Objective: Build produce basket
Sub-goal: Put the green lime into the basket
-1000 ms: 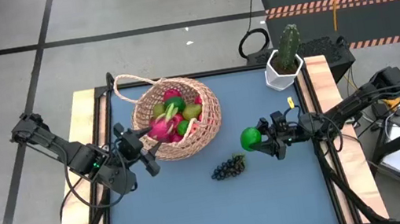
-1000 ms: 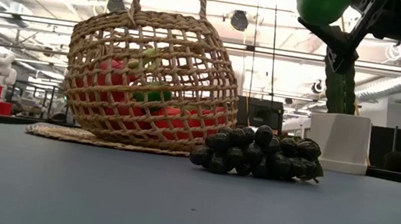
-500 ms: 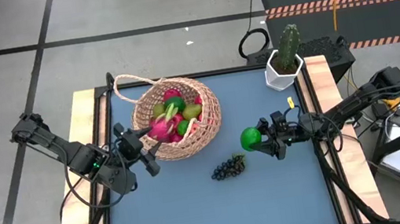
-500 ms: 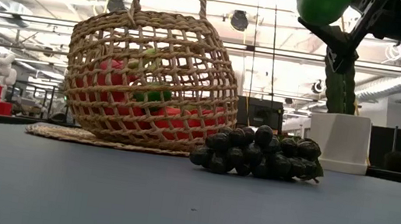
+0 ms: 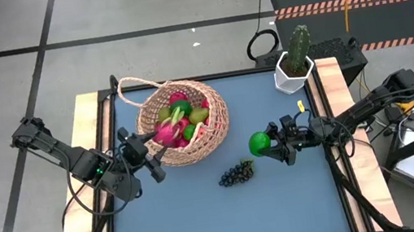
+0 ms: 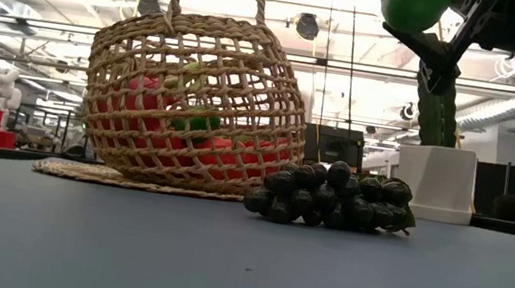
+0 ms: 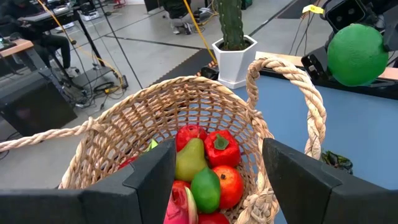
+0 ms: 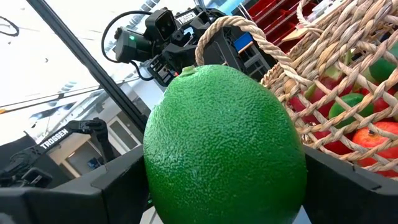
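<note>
Your right gripper (image 5: 269, 147) is clamped on a green lime (image 5: 259, 143) and holds it in the air over the table (image 5: 302, 200), to the right of the basket (image 5: 214, 135) and above the grapes (image 5: 236, 174) lying beside it. Your left gripper (image 5: 149, 151) hangs part open and empty above the basket's left side, and the basket sits tipped toward it. In the basket you have red fruit (image 7: 219, 149), a pear (image 7: 189, 159), a second lime (image 7: 206, 188) and a dragon fruit (image 5: 166, 130).

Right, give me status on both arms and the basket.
Right gripper shut on lime, above table. Left gripper part open and empty near tilted basket rim. Grape bunch lies on table between lime and basket.
</note>
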You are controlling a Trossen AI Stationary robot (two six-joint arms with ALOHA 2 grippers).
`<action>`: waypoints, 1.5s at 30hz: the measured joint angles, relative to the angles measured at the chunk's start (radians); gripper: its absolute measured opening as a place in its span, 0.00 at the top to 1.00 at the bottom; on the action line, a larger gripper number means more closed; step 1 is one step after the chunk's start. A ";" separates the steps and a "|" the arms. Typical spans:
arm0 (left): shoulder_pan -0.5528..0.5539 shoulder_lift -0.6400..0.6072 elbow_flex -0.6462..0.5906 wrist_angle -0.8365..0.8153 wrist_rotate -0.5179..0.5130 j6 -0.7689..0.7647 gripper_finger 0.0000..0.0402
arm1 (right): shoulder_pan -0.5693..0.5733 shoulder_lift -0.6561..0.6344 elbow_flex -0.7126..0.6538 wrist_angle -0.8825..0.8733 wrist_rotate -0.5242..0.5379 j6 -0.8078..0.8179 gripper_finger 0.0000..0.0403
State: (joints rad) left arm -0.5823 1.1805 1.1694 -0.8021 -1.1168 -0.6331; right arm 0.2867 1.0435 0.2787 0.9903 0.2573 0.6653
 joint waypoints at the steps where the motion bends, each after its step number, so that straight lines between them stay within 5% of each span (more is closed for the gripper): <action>1: 0.000 0.000 0.000 0.000 0.000 0.000 0.40 | 0.000 0.000 0.000 0.000 0.000 -0.006 0.17; 11: 0.000 0.000 0.000 0.000 0.000 0.000 0.40 | 0.000 0.000 0.000 0.000 0.000 -0.243 0.17; 36: 0.000 0.000 0.000 0.000 0.017 0.023 0.40 | -0.003 0.000 0.019 0.085 0.044 -0.300 0.17; 45: 0.000 0.000 0.000 -0.001 0.020 0.026 0.40 | -0.085 0.001 0.269 -0.246 0.058 -0.395 0.17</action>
State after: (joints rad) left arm -0.5819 1.1805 1.1694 -0.8026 -1.0969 -0.6075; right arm 0.2016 1.0443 0.5474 0.7439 0.3148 0.2707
